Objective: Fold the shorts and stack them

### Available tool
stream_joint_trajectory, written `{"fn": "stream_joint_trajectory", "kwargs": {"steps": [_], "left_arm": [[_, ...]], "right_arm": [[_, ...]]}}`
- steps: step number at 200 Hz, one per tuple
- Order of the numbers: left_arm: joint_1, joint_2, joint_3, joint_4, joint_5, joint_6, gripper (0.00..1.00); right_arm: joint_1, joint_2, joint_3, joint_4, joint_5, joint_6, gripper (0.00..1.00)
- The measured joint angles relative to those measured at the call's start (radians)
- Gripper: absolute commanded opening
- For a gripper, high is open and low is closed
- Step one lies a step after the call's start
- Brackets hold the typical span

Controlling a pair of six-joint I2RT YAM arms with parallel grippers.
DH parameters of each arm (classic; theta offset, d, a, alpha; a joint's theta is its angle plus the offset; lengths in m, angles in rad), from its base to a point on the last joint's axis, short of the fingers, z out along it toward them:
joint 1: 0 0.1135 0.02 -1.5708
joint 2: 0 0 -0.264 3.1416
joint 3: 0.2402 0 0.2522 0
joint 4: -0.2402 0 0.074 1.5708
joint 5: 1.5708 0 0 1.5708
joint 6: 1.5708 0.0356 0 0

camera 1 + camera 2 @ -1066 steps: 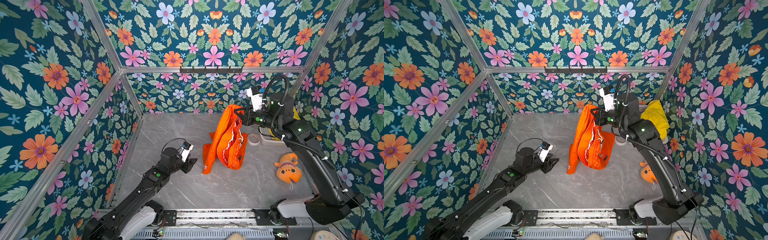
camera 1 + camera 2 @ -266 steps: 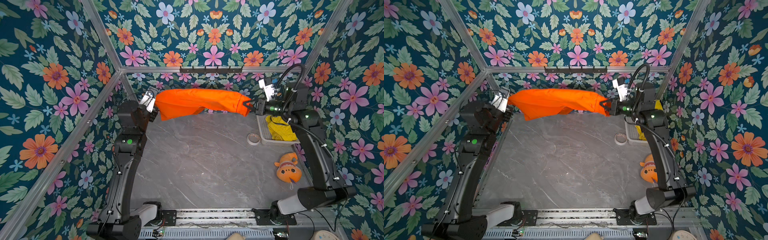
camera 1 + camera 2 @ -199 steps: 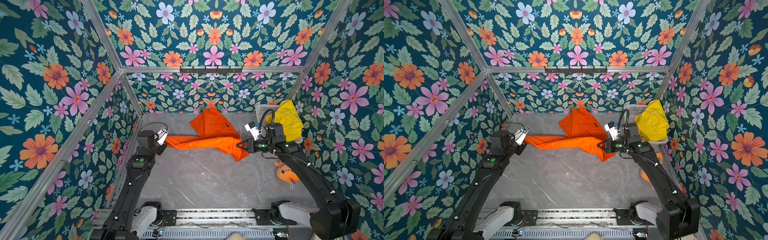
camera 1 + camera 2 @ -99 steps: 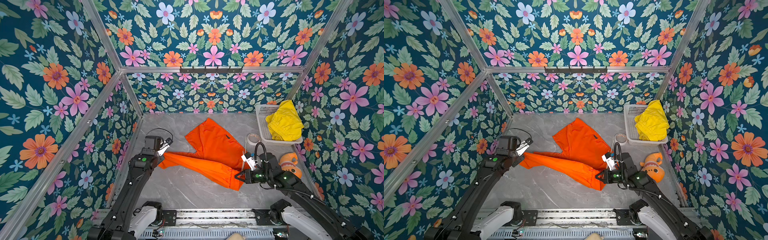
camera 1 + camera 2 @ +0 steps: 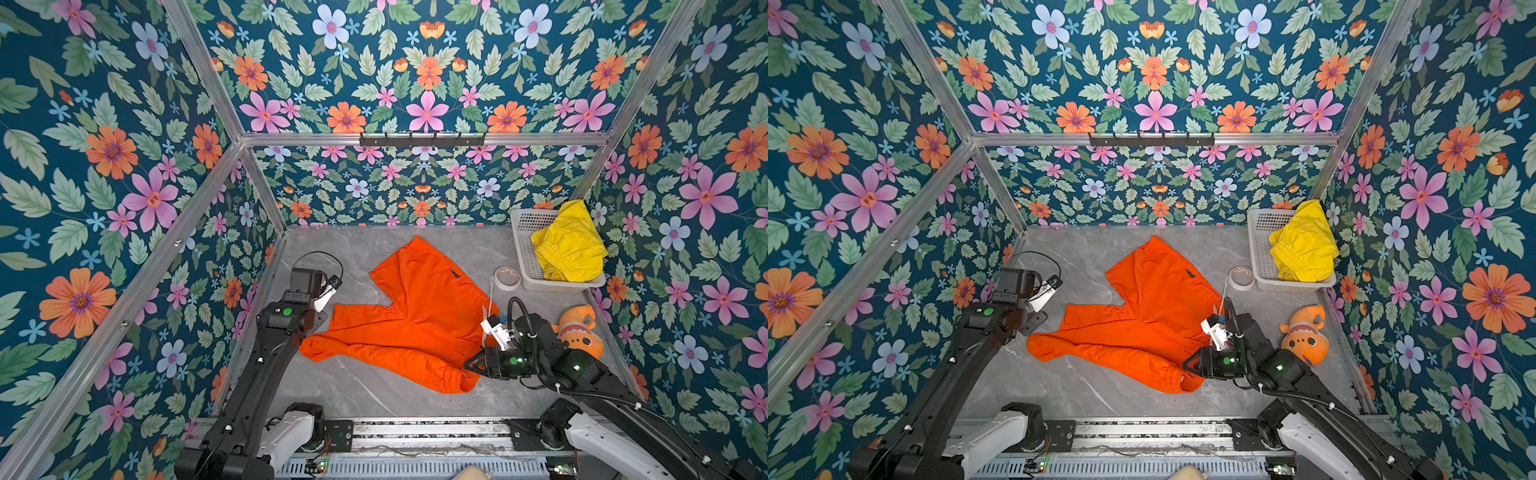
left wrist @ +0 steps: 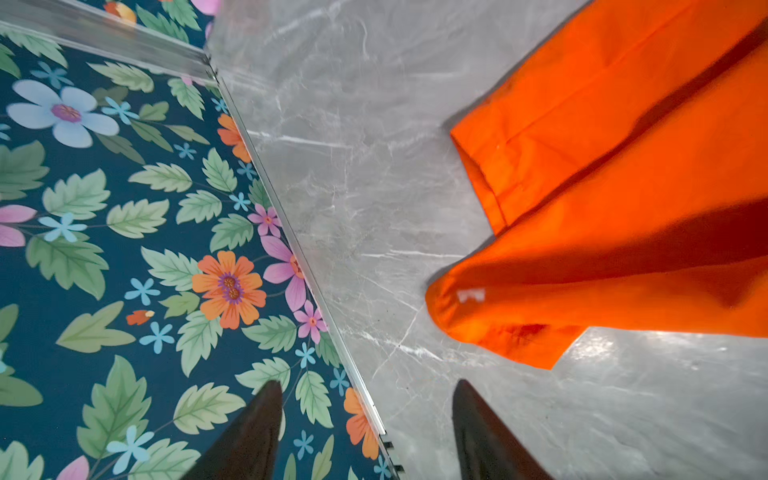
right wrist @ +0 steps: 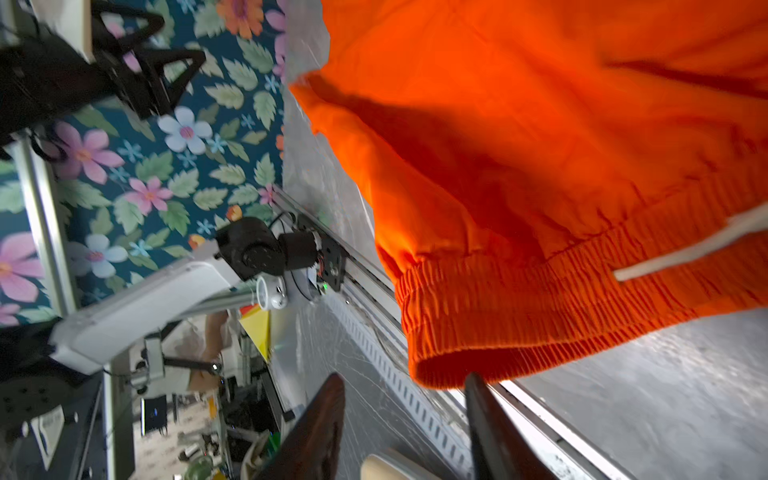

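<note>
Both pincers are shown spread, and nothing is pinched by either of them. The left pincer (image 6: 365, 384) is seen in the left wrist view with its two dark fingers (image 6: 249, 436) held apart above the grey tabletop (image 6: 374, 166). It is near a leg end of the orange shorts (image 6: 623, 208), but apart from the cloth. A small white mark (image 6: 471, 295) is noticed on that leg end. The right pincer (image 7: 403, 376) is also opened wide. The corner of the elastic waistband (image 7: 540, 299) is found just beside its fingertips, and whether the cloth is touched cannot be told. A whitish drawstring (image 7: 685, 253) is seen lying across the waistband. In both top views the orange shorts (image 5: 415, 324) are laid open in the lower middle of the frame, with one leg pointed to the upper middle and the other one to the left, towards the left arm. The waistband is placed at the lower right, beside the right pincer (image 5: 471, 365). The yellow shorts (image 5: 569, 245) are left crumpled in a white basket (image 5: 524, 232) at the right of the frame. A roll of tape (image 5: 508, 277) is set just beside the basket. An orange plush fish (image 5: 579, 332) is seen below the basket, near the right arm.
</note>
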Motion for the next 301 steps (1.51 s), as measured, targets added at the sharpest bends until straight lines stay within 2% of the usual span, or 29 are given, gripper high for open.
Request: {"fn": "stream_joint_trajectory", "kwargs": {"steps": [20, 35, 71, 101, 148, 182, 249, 270, 301], "left_arm": [[-0.001, -0.005, 0.053, -0.012, 0.068, -0.04, 0.63], [-0.001, -0.003, 0.071, 0.009, 0.135, -0.079, 0.6], [-0.003, 0.032, -0.008, 0.18, 0.407, -0.255, 0.59], [-0.012, 0.103, -0.113, 0.377, 0.534, -0.443, 0.58], [-0.014, 0.303, -0.089, 0.548, 0.554, -0.676, 0.58], [-0.012, 0.404, -0.037, 0.612, 0.556, -0.778, 0.57], [0.009, 0.492, -0.022, 0.699, 0.56, -0.914, 0.54], [0.003, 0.532, -0.013, 0.747, 0.609, -0.94, 0.53], [-0.072, 0.659, 0.069, 0.779, 0.652, -0.957, 0.53]], "right_arm": [[-0.119, -0.04, 0.01, -0.08, 0.042, 0.059, 0.6], [-0.161, -0.02, 0.007, -0.136, 0.086, 0.089, 0.6], [-0.178, 0.194, 0.029, -0.175, 0.206, 0.115, 0.6], [-0.179, 0.371, 0.074, -0.136, 0.308, 0.086, 0.6], [-0.182, 0.614, 0.133, 0.0, 0.372, 0.012, 0.59], [-0.196, 0.778, 0.242, 0.077, 0.372, -0.047, 0.56], [-0.223, 1.181, 0.628, 0.185, 0.322, -0.175, 0.55], [-0.227, 1.168, 0.676, 0.186, 0.318, -0.195, 0.58], [-0.225, 0.958, 0.559, 0.163, 0.355, -0.186, 0.61]]}}
